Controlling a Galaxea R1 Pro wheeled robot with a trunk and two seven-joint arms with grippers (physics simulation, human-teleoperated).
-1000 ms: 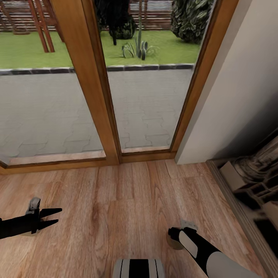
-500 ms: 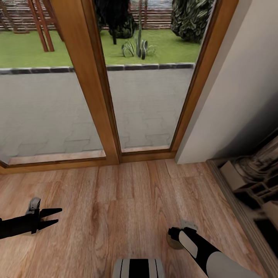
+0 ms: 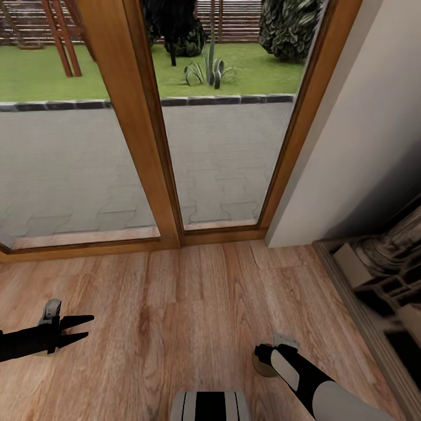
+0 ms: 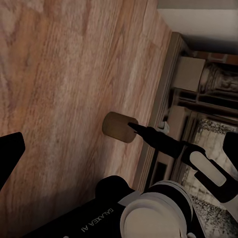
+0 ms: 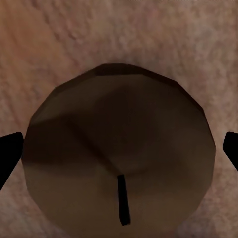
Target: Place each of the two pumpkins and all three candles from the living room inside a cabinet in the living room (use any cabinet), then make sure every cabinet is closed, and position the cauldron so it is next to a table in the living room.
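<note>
A short grey-beige candle (image 5: 119,153) with a dark wick sits between the fingertips of my right gripper (image 3: 266,358), which is open around it just above the wooden floor. The left wrist view shows the same candle (image 4: 120,127) at the tip of the right arm. My left gripper (image 3: 89,327) hovers low over the floor at the left, open and holding nothing. The pumpkins, the cabinet, the cauldron and the table are out of view.
A glass door with a thick wooden frame (image 3: 149,146) stands straight ahead, with paving and lawn beyond it. A white wall (image 3: 362,146) rises at the right. Below the wall, a dark recess (image 3: 380,275) holds pale objects. My base (image 3: 210,406) shows at the bottom.
</note>
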